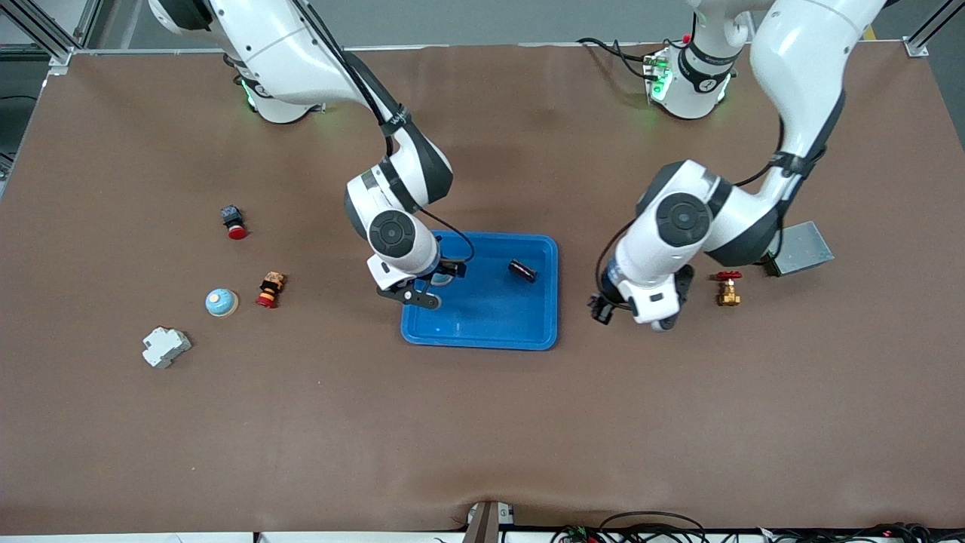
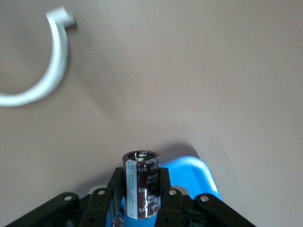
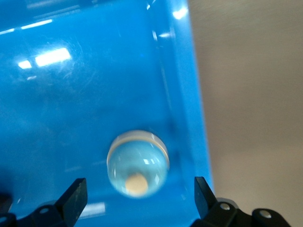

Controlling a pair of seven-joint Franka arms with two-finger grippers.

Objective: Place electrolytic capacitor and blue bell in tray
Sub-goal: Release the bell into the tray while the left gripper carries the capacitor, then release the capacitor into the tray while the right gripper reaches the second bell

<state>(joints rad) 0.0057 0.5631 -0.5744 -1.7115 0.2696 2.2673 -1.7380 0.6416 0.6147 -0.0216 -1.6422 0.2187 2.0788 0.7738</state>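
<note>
Over the tray point(image 3: 180, 71), hanging the right gripper point(image 3: 139, 185) spread wide, holding nothing, straddling the bell point(image 3: 138, 163) lying inside, just beside the rim; lifting straight up probably clearing that wall. Near the tray's end, over bare table point(image 2: 189, 71), moving with the left gripper point(image 2: 142, 182) clamping the capacitor point(image 2: 142, 189) upright; aiming for the tray's open middle looking safest.

In the front view, the blue bell point(image 3: 138, 163) in the tray point(image 1: 490, 332) is almost wholly covered by the right gripper point(image 1: 426, 290). The capacitor's point(image 2: 141, 184) lower end is just inside the left wrist view.
</note>
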